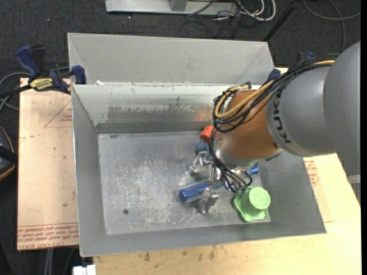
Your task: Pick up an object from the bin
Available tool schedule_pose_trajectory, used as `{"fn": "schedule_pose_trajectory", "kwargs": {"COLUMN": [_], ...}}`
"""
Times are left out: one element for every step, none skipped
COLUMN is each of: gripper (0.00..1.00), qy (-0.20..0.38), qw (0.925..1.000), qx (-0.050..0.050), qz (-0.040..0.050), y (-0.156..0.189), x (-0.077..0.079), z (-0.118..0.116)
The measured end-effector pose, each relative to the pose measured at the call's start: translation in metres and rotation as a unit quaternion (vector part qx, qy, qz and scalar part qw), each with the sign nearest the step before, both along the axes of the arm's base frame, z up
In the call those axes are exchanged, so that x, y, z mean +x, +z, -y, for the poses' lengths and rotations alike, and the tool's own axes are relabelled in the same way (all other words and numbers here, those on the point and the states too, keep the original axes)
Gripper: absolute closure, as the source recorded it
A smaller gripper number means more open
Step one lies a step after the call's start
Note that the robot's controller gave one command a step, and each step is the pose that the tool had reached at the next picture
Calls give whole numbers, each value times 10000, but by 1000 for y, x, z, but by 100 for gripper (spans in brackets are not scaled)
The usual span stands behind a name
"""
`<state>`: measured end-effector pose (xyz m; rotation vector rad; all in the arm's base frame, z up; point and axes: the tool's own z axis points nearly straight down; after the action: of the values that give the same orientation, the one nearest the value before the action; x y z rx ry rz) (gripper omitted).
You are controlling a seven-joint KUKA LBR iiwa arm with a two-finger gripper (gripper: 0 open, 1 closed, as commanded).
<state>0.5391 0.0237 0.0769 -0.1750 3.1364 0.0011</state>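
Low in the bin (137, 176), near the front edge and somewhat right of the middle: gripper (205, 185), jaws apart, one finger at each side of the right end of a blue ribbed roller (191, 193). Not possible to tell if already squeezed. Just beside, toward the front right corner: a green plastic piece (252, 204).

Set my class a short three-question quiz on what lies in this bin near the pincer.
1. True or false: the green plastic thing lies in the far left corner of the bin.
2. Which thing lies right beside the pincer? A) a blue ridged roller B) a yellow ball C) a red spoon
3. Fill in: the arm reaches in from the view's ____.
Key: 1 false; 2 A; 3 right.
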Motion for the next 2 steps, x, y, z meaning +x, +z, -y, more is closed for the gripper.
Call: {"fn": "schedule_pose_trajectory", "kwargs": {"gripper": [100, 100], "qy": [0, 4], "qw": [10000, 10000], "qx": [9, 2], "qz": [60, 21], "y": [3, 19], "x": [4, 5], "z": [-1, -1]}}
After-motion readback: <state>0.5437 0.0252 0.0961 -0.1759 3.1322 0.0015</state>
